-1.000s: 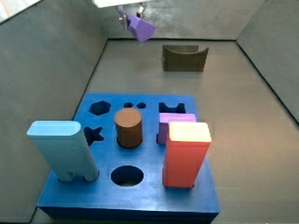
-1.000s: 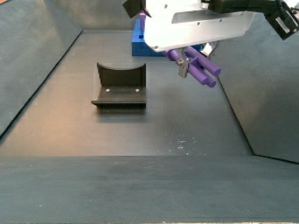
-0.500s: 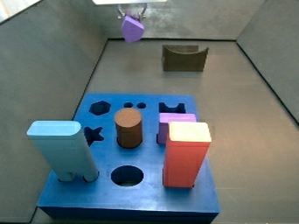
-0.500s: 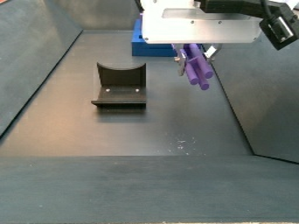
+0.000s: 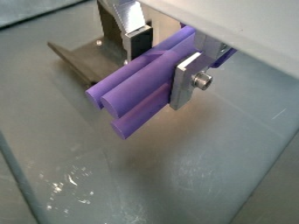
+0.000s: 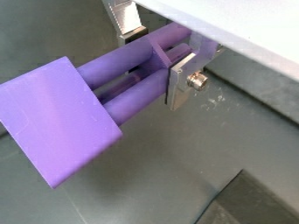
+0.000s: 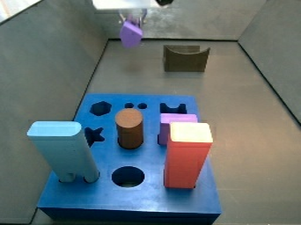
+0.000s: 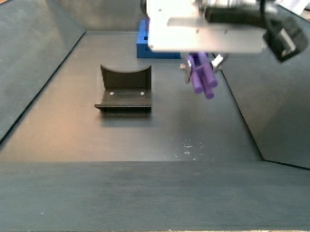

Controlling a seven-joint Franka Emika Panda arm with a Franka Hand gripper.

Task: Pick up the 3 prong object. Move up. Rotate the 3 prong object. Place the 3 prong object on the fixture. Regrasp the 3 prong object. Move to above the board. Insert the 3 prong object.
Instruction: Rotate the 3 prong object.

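Observation:
The 3 prong object [image 5: 146,87] [image 6: 111,101] is a long purple ridged peg, and my gripper [image 5: 160,59] [image 6: 158,57] is shut on it across its length in both wrist views. In both side views the peg [image 7: 132,33] [image 8: 201,75] hangs high above the floor, close to level. The fixture [image 7: 185,58] [image 8: 122,89], a dark block with a U-shaped notch, stands on the floor apart from the peg. It shows behind the peg in a wrist view [image 5: 84,54]. The blue board [image 7: 135,158] lies at the near end in a side view.
On the board stand a light blue block [image 7: 62,149], a brown cylinder [image 7: 128,130], a red block [image 7: 187,155] and a short lilac block [image 7: 178,117]. Grey walls [image 7: 70,79] enclose the floor. In a side view only a corner of the board [image 8: 143,43] shows behind the gripper body.
The peg has turned with the gripper from a slanted heading toward one along the floor's length. The gripper has shifted slightly downward in a side view. The fixture and board have not moved.

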